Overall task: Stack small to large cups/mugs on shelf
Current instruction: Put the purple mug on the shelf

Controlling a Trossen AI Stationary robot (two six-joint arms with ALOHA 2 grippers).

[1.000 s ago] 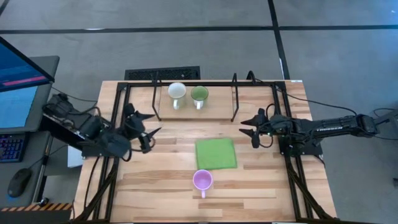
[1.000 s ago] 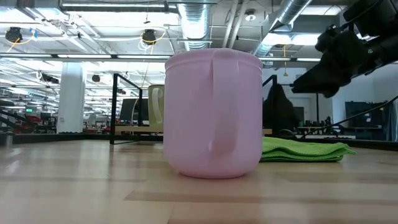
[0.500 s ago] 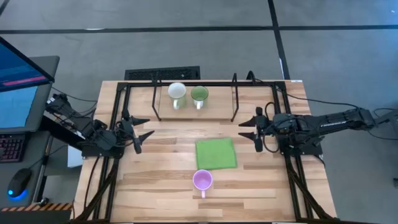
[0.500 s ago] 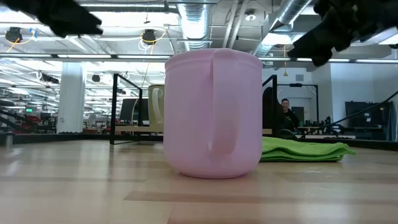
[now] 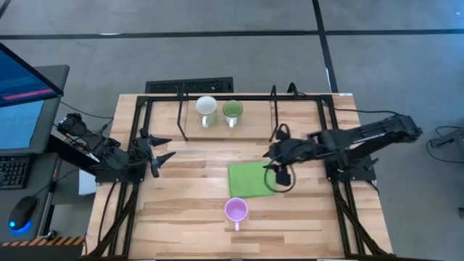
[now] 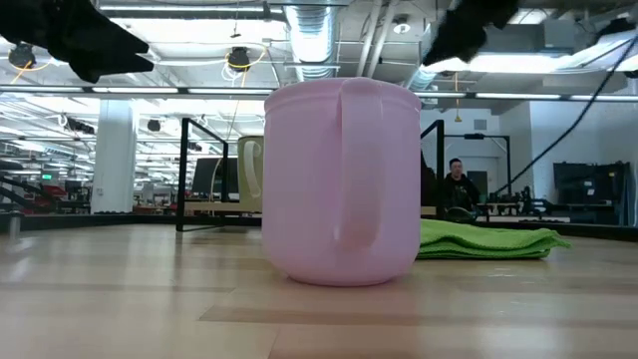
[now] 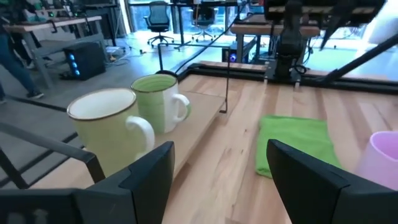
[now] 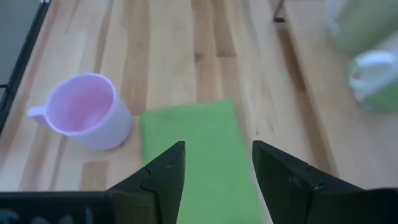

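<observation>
A white mug (image 5: 206,107) and a green mug (image 5: 232,110) stand upright side by side on the low wooden shelf (image 5: 217,129) at the table's far side. The pink mug (image 5: 236,210) stands on its base near the front edge, its handle toward the near side. My right gripper (image 5: 272,154) hangs open above the right edge of the flat green cloth (image 5: 251,178), pointing slantwise down with nothing between its fingers (image 8: 217,174). My left gripper (image 5: 161,148) stays open by the table's left edge and points about level toward the shelf (image 7: 217,180).
Thin black wire uprights (image 5: 274,109) and rails frame the shelf. A black frame (image 5: 138,145) runs along the table's left and right sides. A person (image 6: 459,184) sits far behind the table. Bare wood lies between the cloth and my left gripper.
My right gripper has swung from the table's right side toward its middle, rising and tipping downward, and now hangs over the cloth's right edge. My left gripper has sunk and drawn back a little toward the left edge. Both have stayed open. The mugs have not moved.
</observation>
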